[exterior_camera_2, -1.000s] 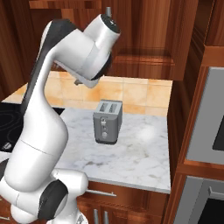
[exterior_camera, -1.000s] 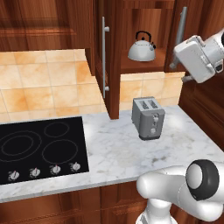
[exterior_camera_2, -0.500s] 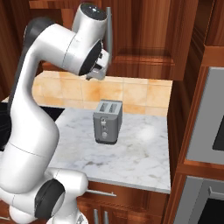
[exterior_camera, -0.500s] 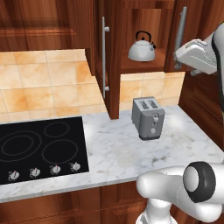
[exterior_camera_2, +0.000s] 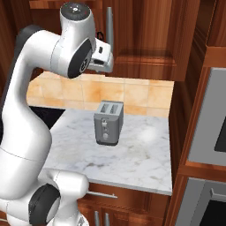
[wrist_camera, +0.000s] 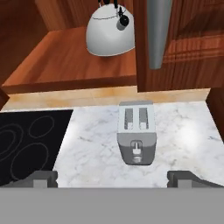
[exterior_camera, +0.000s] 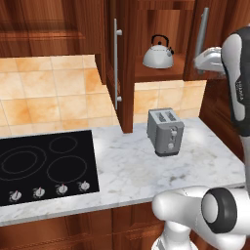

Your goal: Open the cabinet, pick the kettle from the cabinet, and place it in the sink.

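I have the gripper (wrist_camera: 112,177) raised in front of the open cabinet (exterior_camera: 128,58), and in the hand view its two dark finger tips (wrist_camera: 40,178) sit wide apart at the bottom corners with nothing between them, so the jaws are spread and empty. Looking along the gripper, the kettle (wrist_camera: 110,31) stands straight ahead on the cabinet's inner wooden shelf (wrist_camera: 70,61), upright, its black handle and lid knob on top; it is clear of my fingers. Just right of the kettle from here hangs a vertical silver bar handle (wrist_camera: 157,33) on the edge of a cabinet door. Below the shelf and nearer to me, almost on the gripper's centre line, the grey two-slot toaster (wrist_camera: 136,132) stands on the white marble counter (wrist_camera: 87,144), and the black cooktop (wrist_camera: 26,142) lies off to the left of it. In the left base view the white hand (exterior_camera: 209,59) is up at shelf height, to the right of the kettle (exterior_camera: 158,52) and beside the right door's handle (exterior_camera: 202,30); whether it touches that handle I cannot tell. In the right base view the arm's upper joint hides most of the hand (exterior_camera_2: 102,56).
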You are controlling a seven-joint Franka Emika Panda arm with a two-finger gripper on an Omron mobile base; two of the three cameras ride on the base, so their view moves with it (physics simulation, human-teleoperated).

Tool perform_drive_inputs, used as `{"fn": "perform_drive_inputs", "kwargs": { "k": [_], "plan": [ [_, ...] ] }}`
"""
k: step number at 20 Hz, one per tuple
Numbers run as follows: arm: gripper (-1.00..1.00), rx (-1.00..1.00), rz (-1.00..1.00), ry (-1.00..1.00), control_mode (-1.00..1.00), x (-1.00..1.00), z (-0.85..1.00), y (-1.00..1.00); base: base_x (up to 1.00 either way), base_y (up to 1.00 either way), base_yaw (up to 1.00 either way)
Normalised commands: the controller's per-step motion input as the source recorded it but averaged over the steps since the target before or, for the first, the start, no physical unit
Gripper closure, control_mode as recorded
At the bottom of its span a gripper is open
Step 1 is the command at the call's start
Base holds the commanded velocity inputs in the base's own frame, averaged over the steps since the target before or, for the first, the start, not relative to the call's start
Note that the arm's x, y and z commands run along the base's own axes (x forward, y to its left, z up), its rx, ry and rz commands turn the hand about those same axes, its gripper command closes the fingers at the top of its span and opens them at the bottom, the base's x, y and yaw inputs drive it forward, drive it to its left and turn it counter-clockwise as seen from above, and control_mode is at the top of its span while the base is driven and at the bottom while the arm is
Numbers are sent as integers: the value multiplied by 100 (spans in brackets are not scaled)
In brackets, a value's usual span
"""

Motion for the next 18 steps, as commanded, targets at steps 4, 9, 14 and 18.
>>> {"fn": "perform_drive_inputs", "kwargs": {
  "k": [4, 9, 14, 18],
  "plan": [
    [-100, -8, -15, -11, -100, 28, 5, -11, 0, 0, 0],
    [-100, -4, -15, -6, -100, 31, 7, -14, 0, 0, 0],
    [-100, -3, -13, 0, -100, 35, 11, -18, 0, 0, 0],
    [-100, 0, -4, 0, -100, 36, 10, -12, 0, 0, 0]
  ]
}}
